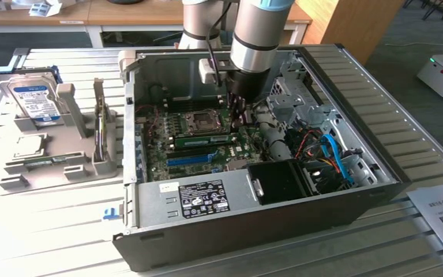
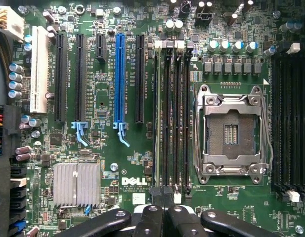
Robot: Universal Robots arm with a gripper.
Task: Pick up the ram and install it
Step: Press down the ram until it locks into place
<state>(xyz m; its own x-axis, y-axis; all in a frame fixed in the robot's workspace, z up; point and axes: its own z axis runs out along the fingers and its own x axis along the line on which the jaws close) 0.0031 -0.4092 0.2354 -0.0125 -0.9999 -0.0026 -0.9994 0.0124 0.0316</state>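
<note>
Gripper [image 2: 164,217] is hanging clenched over the motherboard [image 2: 117,148], grasping nothing visible. Exterior view is showing a ram [image 1: 203,140] sitting in its slot.

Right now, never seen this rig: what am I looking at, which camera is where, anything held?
One robot arm with a gripper reaches into an open computer case on a table. The exterior view watches from off the arm; the wrist view looks down at the motherboard. The gripper is shut over the memory slots beside the empty processor socket. A green ram stick lies along the board. A grey tray holds a hard drive. Nothing is gripped.
</note>
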